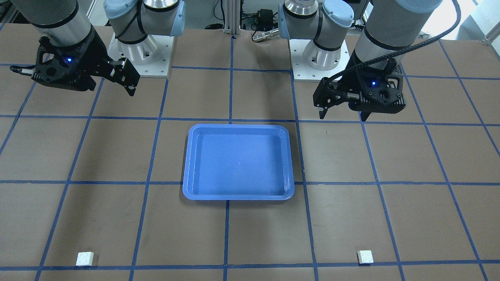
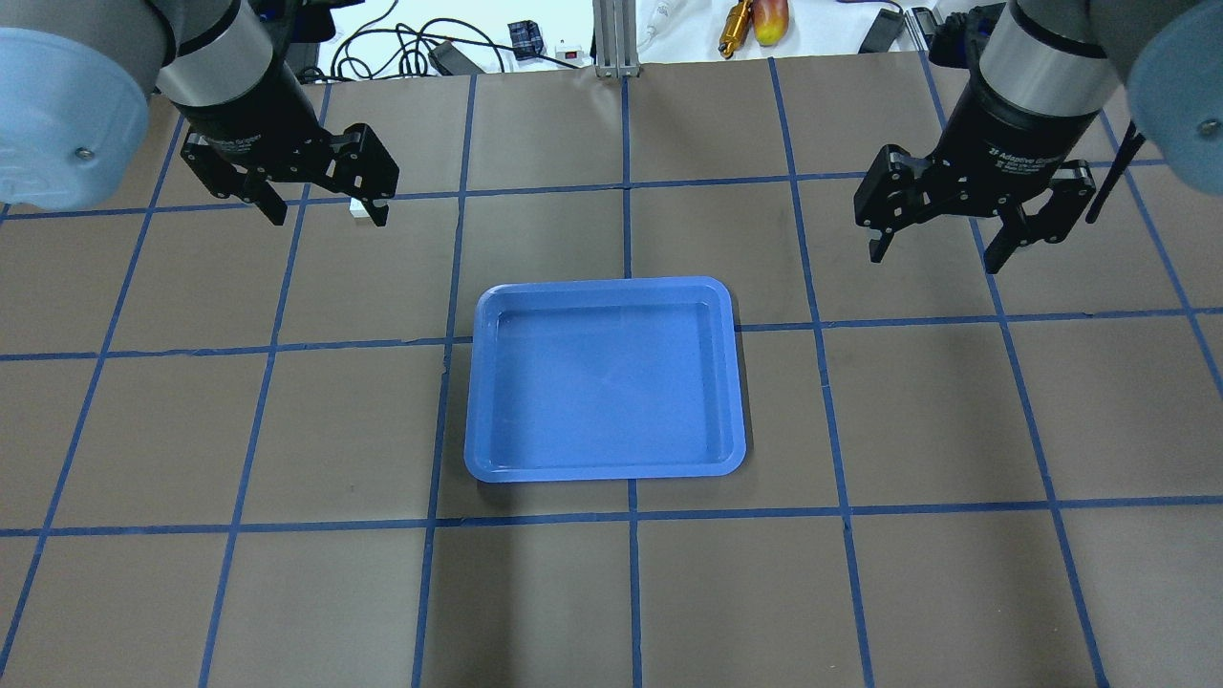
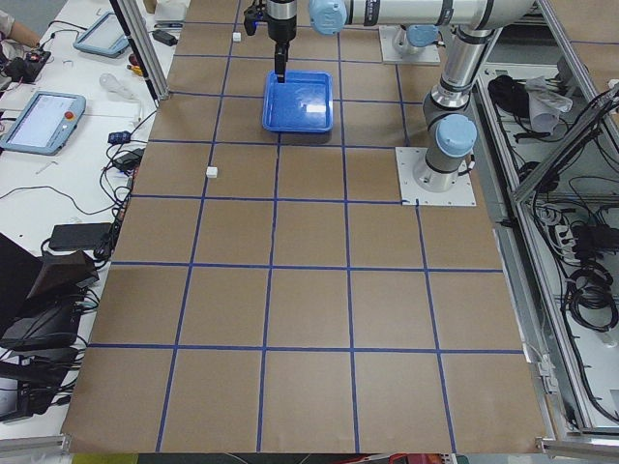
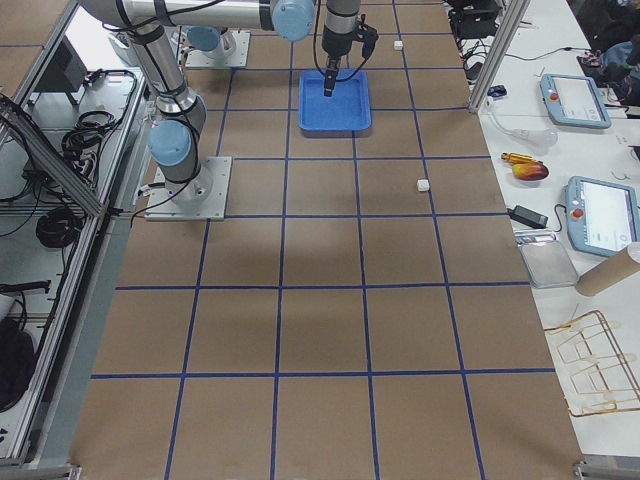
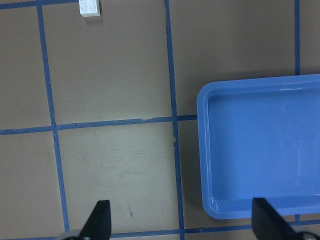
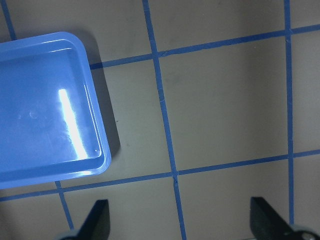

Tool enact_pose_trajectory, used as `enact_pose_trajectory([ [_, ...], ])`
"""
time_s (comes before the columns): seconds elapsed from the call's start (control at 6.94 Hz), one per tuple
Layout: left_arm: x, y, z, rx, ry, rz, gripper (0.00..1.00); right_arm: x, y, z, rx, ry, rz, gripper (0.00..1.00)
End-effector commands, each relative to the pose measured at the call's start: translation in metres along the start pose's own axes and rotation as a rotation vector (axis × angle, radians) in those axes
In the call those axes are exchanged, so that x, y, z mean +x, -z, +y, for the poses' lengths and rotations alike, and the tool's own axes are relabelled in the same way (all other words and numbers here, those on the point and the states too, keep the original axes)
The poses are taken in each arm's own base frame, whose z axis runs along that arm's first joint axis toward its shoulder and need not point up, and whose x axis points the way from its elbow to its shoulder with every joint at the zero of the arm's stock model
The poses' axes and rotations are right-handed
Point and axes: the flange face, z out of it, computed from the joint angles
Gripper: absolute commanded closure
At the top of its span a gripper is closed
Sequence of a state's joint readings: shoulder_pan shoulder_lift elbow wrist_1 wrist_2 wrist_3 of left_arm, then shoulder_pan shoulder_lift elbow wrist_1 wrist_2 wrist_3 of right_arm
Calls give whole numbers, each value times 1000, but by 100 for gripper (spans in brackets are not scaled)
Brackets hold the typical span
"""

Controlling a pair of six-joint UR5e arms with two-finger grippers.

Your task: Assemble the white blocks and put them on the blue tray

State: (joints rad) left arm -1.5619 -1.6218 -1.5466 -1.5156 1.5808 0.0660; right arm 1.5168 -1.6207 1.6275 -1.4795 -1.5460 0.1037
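The blue tray (image 1: 238, 162) lies empty at the table's middle (image 2: 604, 377). One white block (image 1: 365, 256) sits on the robot's left, far side. In the overhead view it (image 2: 361, 212) peeks out beside a finger of my left gripper (image 2: 328, 215), and it shows at the top of the left wrist view (image 5: 90, 7). The other white block (image 1: 84, 258) sits on the right, far side and is hidden in the overhead view. My left gripper (image 1: 343, 116) and my right gripper (image 2: 934, 258) both hover open and empty, one on each side of the tray.
The two arm bases (image 1: 140, 54) stand at the robot's side of the table. Cables and small tools (image 2: 755, 24) lie beyond the far edge. Blue tape lines divide the brown table top into grid squares.
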Motion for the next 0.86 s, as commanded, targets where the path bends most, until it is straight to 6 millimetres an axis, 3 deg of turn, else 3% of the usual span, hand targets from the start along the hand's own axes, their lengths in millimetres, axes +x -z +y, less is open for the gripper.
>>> enact_pose_trajectory([
  [0.0, 0, 3, 2, 4, 0, -3, 0, -1, 4, 11, 12, 2, -12, 0],
  [0.43, -13, 1, -18, 3, 19, -3, 0, -1, 6, 11, 17, 3, -11, 0],
  [0.58, -19, -6, -52, 4, 23, -13, 0, -2, 5, 12, 17, 5, -9, 0],
  [0.72, -26, -27, -92, -18, 20, -43, 0, -10, 4, 15, 18, 26, 4, 0],
])
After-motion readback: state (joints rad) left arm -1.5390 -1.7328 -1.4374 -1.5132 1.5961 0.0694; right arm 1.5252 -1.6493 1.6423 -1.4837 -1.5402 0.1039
